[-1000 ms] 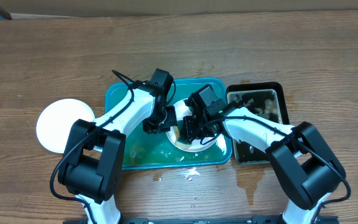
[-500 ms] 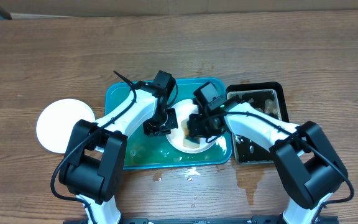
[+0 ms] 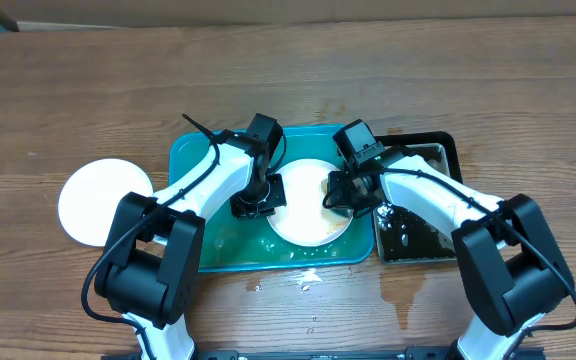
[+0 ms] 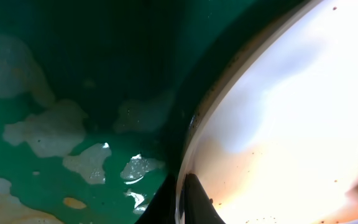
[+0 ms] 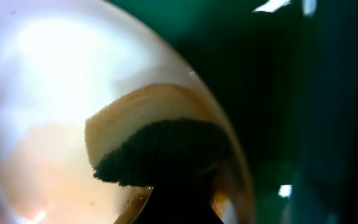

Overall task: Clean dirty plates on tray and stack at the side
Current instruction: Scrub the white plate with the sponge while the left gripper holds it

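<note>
1. Plate [image 3: 306, 212] sits in the right half of the teal tray [image 3: 190, 165], with a brownish film on its wet face.
2. My left gripper [image 3: 260, 203] is pinched onto its left rim, one finger on each side.
3. My right gripper [image 3: 338, 194] is clamped on a sponge [image 5: 148, 146], yellow with a dark scouring layer, at the plate's right edge.
4. Beside the plate, the tray floor holds shallow water with pale foam patches [image 4: 42, 127].
5. Just right of the tray, a narrow black tray [image 3: 450, 150] holds murky water and food scraps [image 3: 418, 170].
6. Well off to the left, a white plate [image 3: 98, 200] lies on the wooden table [image 3: 468, 70].
</note>
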Robot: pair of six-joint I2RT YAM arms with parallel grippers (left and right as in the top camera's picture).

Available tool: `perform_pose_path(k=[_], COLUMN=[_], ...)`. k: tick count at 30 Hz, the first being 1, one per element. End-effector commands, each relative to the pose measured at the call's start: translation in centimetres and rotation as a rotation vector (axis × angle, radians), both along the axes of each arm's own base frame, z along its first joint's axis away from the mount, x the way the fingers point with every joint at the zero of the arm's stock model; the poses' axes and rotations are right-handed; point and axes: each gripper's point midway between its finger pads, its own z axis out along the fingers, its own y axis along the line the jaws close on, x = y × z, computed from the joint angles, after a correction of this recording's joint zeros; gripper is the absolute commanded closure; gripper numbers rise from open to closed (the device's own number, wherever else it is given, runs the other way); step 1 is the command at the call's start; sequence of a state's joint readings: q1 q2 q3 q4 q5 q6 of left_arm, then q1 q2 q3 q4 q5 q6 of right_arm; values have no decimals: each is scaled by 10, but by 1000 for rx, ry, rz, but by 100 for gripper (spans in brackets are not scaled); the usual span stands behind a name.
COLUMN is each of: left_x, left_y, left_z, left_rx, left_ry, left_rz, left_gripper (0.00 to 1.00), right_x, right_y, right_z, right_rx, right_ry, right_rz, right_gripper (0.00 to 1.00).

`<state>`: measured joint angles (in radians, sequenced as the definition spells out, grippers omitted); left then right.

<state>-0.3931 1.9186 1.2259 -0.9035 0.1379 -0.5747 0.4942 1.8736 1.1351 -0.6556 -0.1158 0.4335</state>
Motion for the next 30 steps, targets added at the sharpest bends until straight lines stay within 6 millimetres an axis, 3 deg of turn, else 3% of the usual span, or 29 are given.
perform_pose_path(k=[1, 11, 22, 25, 30], left_x=[-5, -5, -6, -5, 2], left_y=[26, 26, 26, 27, 34], left_z=[-9, -9, -9, -8, 9], left_rx=[131, 128, 130, 129, 126], left_ry=[16, 17, 20, 18, 1], left_rz=[11, 11, 11, 14, 40], left_gripper=[96, 96, 96, 96, 96], right_x=[13, 29, 33, 29, 21], right_y=[-65, -67, -67, -78, -110], right_z=[-12, 31, 109, 117, 109], right_rx=[-287, -274, -167, -171, -219], right_ry=[-84, -216, -390, -389, -317], right_rz=[-80, -112, -152, -175, -236], right_gripper=[96, 96, 96, 96, 96])
